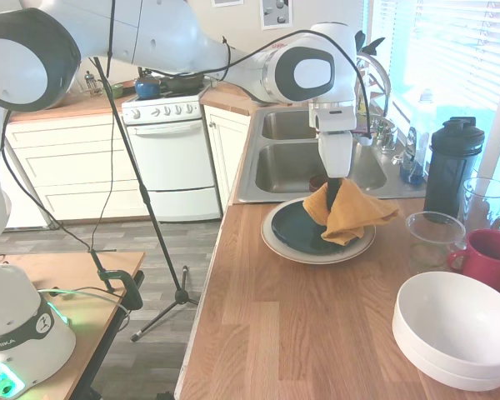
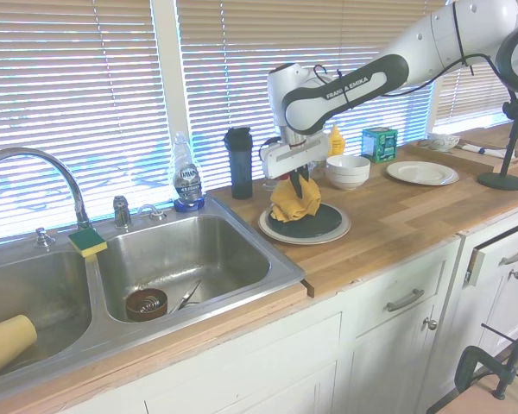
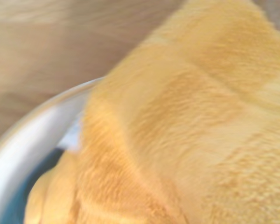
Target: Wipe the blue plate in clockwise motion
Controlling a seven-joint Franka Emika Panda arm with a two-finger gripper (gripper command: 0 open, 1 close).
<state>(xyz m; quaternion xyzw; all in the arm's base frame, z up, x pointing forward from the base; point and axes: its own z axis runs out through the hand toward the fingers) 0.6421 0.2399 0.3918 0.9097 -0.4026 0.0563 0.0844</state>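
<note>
Plate: blue plate (image 1: 296, 229) sat on the cream plate (image 1: 277, 246), near the sink (image 1: 287, 167)
Grip: gripper (image 1: 335, 179) was clamped on the yellow cloth (image 1: 346, 212); folds draped over the plate's right side
Advice: press cloth flat; sweep clockwise inside the rim; avoid dragging both plates

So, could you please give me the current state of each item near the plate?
gripper: shut on the yellow cloth, which drapes onto the plate.
blue plate: stacked on the cream plate, partly covered.
white bowls: stacked, upright.
red mug: upright.
black bottle: upright, lid on.
</note>
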